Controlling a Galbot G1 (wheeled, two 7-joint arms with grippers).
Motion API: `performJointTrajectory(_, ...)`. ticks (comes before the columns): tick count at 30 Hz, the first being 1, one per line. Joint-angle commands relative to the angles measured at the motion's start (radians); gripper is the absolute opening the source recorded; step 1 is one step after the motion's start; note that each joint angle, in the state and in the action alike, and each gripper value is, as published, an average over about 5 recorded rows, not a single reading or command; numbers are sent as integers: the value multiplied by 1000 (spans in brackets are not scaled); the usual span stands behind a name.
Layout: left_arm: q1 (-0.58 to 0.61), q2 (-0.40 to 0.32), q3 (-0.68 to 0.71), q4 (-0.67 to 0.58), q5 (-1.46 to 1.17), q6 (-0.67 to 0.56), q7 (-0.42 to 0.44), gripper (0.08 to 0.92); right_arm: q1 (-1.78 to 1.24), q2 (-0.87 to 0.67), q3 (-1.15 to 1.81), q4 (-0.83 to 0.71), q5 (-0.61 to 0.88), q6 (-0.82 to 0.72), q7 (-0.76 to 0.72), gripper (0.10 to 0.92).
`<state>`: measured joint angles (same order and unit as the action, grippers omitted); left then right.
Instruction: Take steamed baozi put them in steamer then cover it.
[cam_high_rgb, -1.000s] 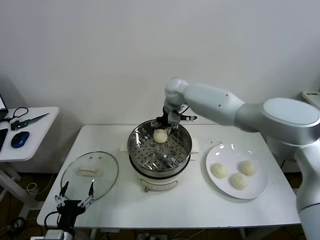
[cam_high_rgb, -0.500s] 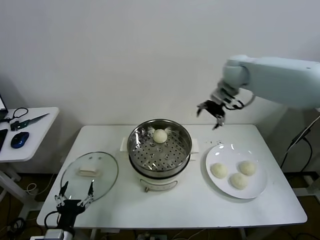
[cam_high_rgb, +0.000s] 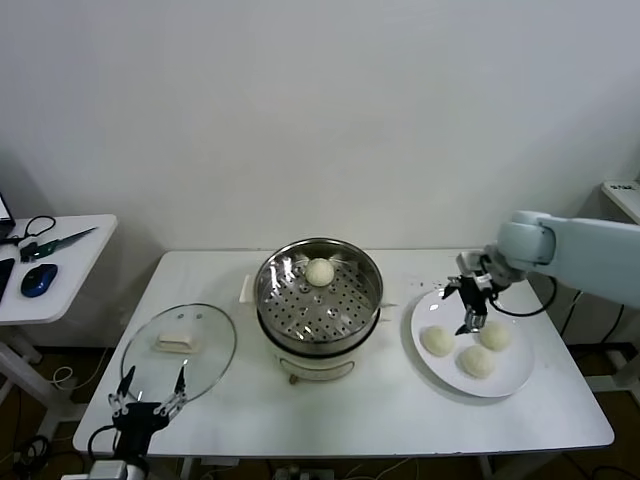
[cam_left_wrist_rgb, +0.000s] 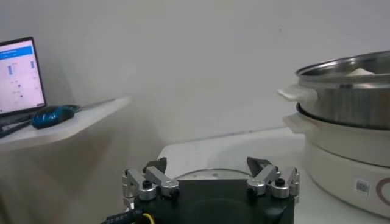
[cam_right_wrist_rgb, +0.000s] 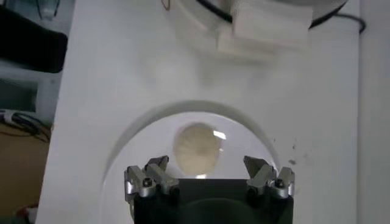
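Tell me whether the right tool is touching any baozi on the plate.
Apart. In the right wrist view the open right tool hangs above a baozi on the plate.

We note the steamer: a polished stainless-steel pot, mirror-bright on the wall, with a perforated metal tray inside; its base looks like smooth cream plastic with a soft sheen. The cover is clear glass with a thin metal rim and a matt cream handle. The steamed baozi show a smooth, matt dough skin. We see the plate as glossy white, ceramic-like. The table is smooth matt white. Right gripper and left gripper show black matt bodies with bare-metal finger parts.
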<state>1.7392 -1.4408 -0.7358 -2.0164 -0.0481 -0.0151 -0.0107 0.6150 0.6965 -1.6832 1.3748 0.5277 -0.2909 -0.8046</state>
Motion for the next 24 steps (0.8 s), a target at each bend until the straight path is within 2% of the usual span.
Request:
performJointTrajectory(1,1,-1,-2,6,0,-3,-1,823,-230,5,166,-89,-30,-135,57,823)
performJointTrajectory(15,0,-2,-6,14,3,-6,-1,823,-324,111,253,-192,-40,-127,48,820)
performJointTrajectory(24,4,-3,-7,9,4,-7,-3,823,-314,135,250,-213,-44,-108,14,711)
